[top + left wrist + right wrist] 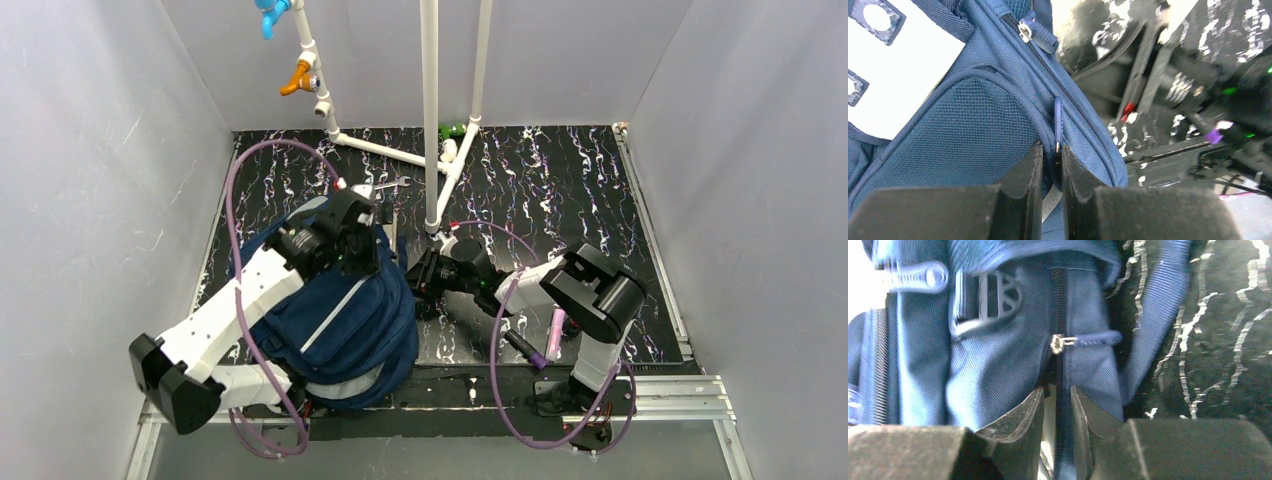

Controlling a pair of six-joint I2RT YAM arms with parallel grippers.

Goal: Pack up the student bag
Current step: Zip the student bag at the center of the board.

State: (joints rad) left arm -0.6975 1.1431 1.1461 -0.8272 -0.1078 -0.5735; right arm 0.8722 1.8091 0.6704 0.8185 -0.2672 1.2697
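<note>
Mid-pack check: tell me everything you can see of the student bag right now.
The student bag is a large navy backpack of woven fabric with a thin light-grey stripe, a mesh-textured pocket panel and zips with navy pull tabs. It lies slumped on the black marbled table, towards the left side. The left tool is slightly open at one zip on it. The right tool sits astride another zip, fingers slightly apart.
</note>
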